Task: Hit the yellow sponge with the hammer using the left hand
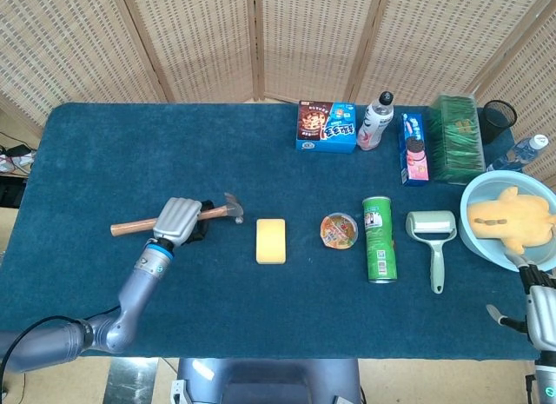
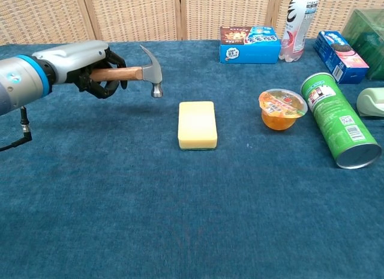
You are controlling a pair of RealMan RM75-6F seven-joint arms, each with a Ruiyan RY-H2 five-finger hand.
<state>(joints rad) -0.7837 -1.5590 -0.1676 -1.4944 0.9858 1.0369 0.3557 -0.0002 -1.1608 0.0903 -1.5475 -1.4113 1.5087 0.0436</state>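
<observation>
The yellow sponge (image 1: 271,241) (image 2: 197,125) lies flat on the blue cloth near the table's middle. My left hand (image 1: 178,218) (image 2: 90,63) grips the wooden handle of the hammer (image 1: 170,218) (image 2: 135,72) and holds it lifted off the cloth. The steel head (image 2: 152,69) hangs in the air just left of the sponge, striking face down. My right hand (image 1: 539,313) shows at the lower right edge of the head view, by the blue bowl, with nothing visible in it; how its fingers lie is unclear.
Right of the sponge are a jelly cup (image 2: 282,109), a lying green can (image 2: 339,120) and a lint roller (image 1: 433,235). Cookie boxes (image 1: 327,126), a bottle (image 1: 375,122) and a green packet (image 1: 456,136) line the back. A blue bowl (image 1: 479,243) holds a yellow toy.
</observation>
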